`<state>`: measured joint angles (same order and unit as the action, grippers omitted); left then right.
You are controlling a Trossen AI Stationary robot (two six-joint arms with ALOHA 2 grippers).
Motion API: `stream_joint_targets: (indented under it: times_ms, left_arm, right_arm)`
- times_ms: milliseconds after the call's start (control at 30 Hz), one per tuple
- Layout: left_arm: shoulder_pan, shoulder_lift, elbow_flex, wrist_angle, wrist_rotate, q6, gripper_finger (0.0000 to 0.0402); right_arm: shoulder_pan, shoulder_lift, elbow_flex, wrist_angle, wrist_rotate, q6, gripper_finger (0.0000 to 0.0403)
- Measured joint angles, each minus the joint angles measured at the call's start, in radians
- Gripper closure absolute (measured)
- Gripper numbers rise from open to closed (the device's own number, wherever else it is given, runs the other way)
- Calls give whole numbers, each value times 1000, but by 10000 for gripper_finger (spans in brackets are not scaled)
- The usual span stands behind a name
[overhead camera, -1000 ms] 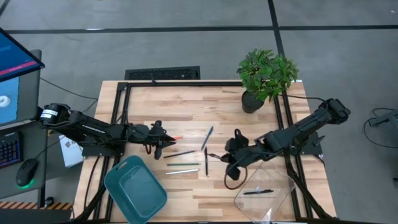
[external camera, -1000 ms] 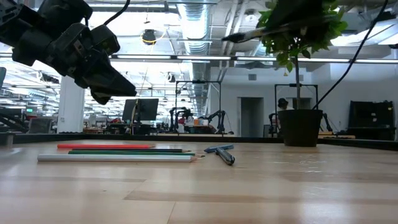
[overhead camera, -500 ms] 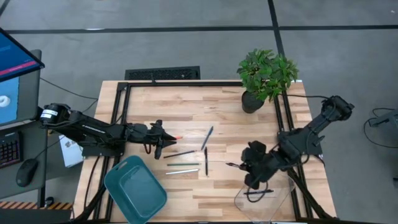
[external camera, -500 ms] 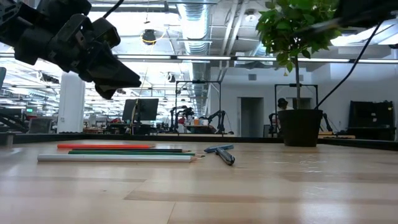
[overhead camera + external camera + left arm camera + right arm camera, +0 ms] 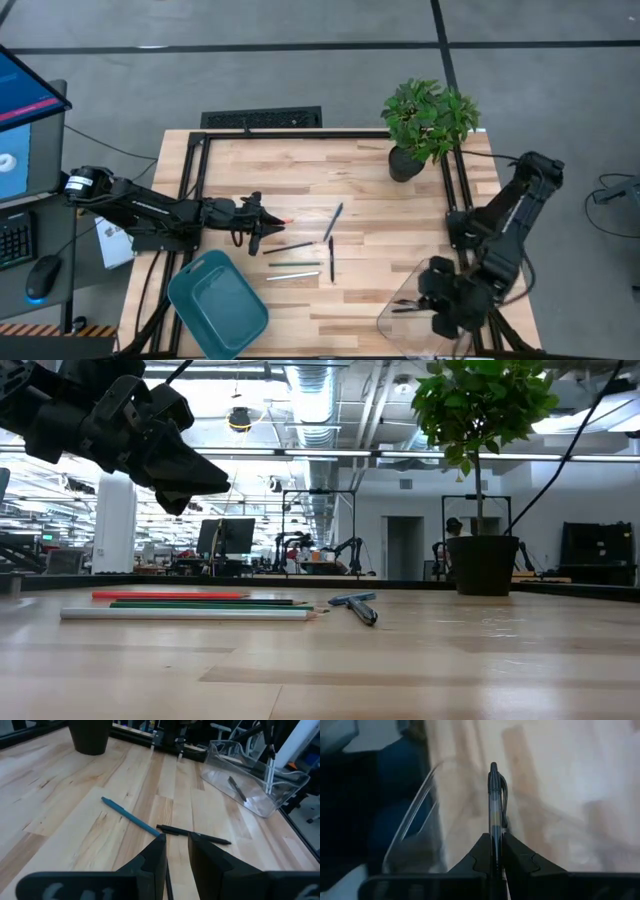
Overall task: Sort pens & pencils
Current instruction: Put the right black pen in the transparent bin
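Observation:
My right gripper (image 5: 425,300) is shut on a black pen (image 5: 493,805) and hangs over the clear tray (image 5: 400,318) at the table's near right corner. My left gripper (image 5: 262,228) hovers left of centre, slightly open and empty, above the table near the orange-red pencil (image 5: 284,221). Flat on the table lie that pencil, a dark one (image 5: 290,246), a green one (image 5: 293,264) and a pale one (image 5: 293,275). A bluish pen (image 5: 333,221) and a black pen (image 5: 331,258) also lie flat. Another pen (image 5: 237,788) lies inside the tray. My right gripper pinches the black pen's barrel (image 5: 493,832) between its two fingers (image 5: 481,851). The pen lies along the fingers and sticks out forward past their tips. It is lifted clear of the table, above the tray.
A teal bin (image 5: 218,305) sits at the near edge, left of the pencils. A potted plant (image 5: 428,120) stands at the far right corner. A dark frame runs along the table's edges. Bare wood lies between the pens and the tray.
My right gripper has carried the black pen from the middle of the table toward the near right corner and now hangs over the clear tray. My left gripper has stayed over the orange-red pencil.

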<state>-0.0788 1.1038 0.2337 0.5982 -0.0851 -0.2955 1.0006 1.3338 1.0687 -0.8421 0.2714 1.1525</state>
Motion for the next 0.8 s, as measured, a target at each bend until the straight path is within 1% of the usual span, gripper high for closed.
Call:
stream_joint_targets:
  times_ms: [167, 333, 800]
  left_arm:
    - [0, 0, 0, 0, 0, 0, 330]
    - [0, 0, 0, -1, 0, -1, 330]
    - [0, 0, 0, -1, 0, -2, 330]
  right_arm:
    - [105, 0, 0, -69, 47, 161, 351]
    - [145, 0, 0, -170, 71, 290, 351]
    - [150, 1, 0, -164, 71, 307, 350]
